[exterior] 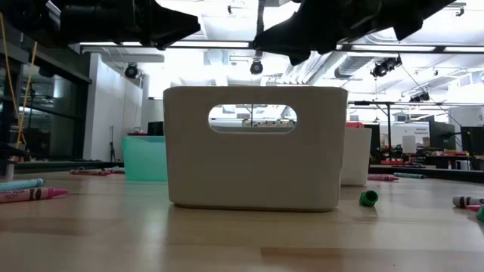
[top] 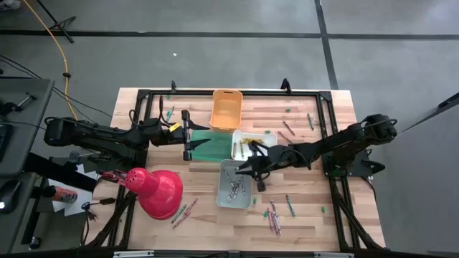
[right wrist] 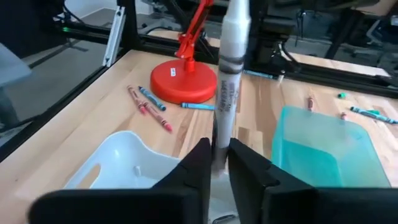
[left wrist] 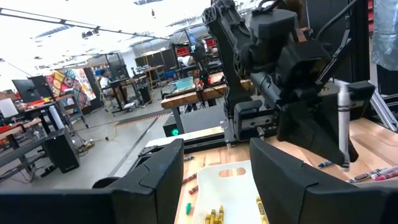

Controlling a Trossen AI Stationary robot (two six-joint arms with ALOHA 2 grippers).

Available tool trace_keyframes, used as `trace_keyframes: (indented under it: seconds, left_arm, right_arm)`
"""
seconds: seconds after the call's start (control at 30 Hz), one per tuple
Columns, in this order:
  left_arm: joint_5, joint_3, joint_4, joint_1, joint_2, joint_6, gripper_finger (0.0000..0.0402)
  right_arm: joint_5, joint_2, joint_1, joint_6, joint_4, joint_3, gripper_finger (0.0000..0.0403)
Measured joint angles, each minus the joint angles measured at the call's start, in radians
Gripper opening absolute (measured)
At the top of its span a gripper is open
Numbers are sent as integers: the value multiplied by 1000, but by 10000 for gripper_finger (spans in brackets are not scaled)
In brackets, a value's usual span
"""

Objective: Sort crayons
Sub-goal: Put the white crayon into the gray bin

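Note:
My right gripper (top: pixel 252 166) hangs over the white bin of grey crayons (top: pixel 233 185), shut on a grey crayon (right wrist: pixel 231 74); the left wrist view shows that crayon (left wrist: pixel 344 124) standing upright. Beside it, a second white bin (top: pixel 252 143) holds yellow crayons (left wrist: pixel 214 216). My left gripper (top: pixel 188 136) hovers open at the left edge of the green bin (top: pixel 212 147), touching nothing. An orange bin (top: pixel 226 107) stands at the far side. Loose crayons (top: pixel 274 215) lie on the table. My right gripper pinches the grey crayon near its lower end (right wrist: pixel 219 140) between its two fingers. The fingers come nearly level from the table's right and lie across the crayon. The crayon stands upright above the fingers, lifted clear of the bins.
A red lamp (top: pixel 154 190) lies at the near left. More loose crayons are scattered near it (top: pixel 183 213), at the near right (top: pixel 290 206) and at the far right (top: pixel 310 120). In the low view a white bin (exterior: pixel 253 147) stands in front and a green scrap (exterior: pixel 368 198) lies beside it.

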Motion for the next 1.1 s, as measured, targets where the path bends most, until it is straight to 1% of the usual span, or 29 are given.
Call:
trace_keyframes:
  seconds: [0.1,0.23,0.4,0.53,0.93,1.0,1.1]
  left_arm:
    - [0,0,0,0,0,0,170]
    - [0,0,0,0,0,0,170]
    - [0,0,-1,0,0,0,170]
    - [0,0,-1,0,0,0,170]
    - [0,0,-8,0,0,0,170]
    - [-1,0,-8,0,0,-1,170]
    - [-1,0,-16,0,0,-9,170]
  right_arm:
    - [23,0,1,0,2,5,81]
    - [23,0,1,19,2,5,120]
    - [24,0,1,-30,2,5,148]
    - [24,-19,1,-55,-1,5,155]
    - [24,-89,1,-55,-84,6,156]
    - [26,-100,-7,-88,-112,6,156]
    - [72,-116,-16,-98,-173,6,156]
